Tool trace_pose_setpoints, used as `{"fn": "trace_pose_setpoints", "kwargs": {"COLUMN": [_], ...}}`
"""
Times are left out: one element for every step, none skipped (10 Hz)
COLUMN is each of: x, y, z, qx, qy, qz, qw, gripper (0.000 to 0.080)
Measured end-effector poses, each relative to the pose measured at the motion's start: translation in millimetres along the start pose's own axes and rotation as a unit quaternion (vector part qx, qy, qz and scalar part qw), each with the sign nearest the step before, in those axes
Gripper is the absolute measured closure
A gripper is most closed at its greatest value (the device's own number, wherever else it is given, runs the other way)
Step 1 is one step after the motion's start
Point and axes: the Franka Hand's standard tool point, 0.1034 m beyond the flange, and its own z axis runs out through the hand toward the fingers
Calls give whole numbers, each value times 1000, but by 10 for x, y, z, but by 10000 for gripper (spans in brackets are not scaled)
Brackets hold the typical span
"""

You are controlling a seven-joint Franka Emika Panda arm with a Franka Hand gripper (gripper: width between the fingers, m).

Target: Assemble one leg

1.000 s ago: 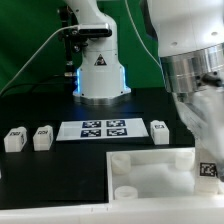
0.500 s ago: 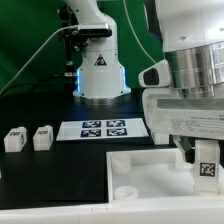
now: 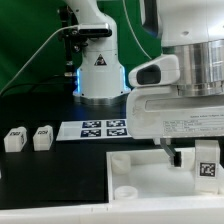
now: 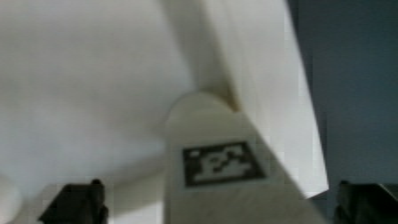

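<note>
A leg, a small white block with a black-and-white tag, sits at the right edge of the white tabletop panel in the exterior view. In the wrist view this leg lies between my two dark fingertips, with a gap on each side. My gripper is open around it and does not clamp it. Two more legs stand on the black table at the exterior view's left.
The marker board lies behind the panel. The robot base stands at the back. My hand's big white housing hides the table at the exterior view's right. The panel has a round corner socket.
My hand has moved toward the exterior view's left and slightly higher over the panel's right edge. It now hides the leg that stood right of the marker board.
</note>
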Motion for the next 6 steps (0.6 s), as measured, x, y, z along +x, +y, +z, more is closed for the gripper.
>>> {"fn": "trace_pose_setpoints", "kwargs": {"x": [-2,-2,-4,-8,-8,-5], "y": [-4,-3,-7,-13,-13,-6], "z": [1,2,2,3,4,5], "qx": [0,0,1,4,4,6], "qy": [0,0,0,-2,-2,-3], "qz": [13,22,48,116,148,212], "qw": [1000,1000,999,993,989,977], "gripper": [151,277,417,509,509,508]}}
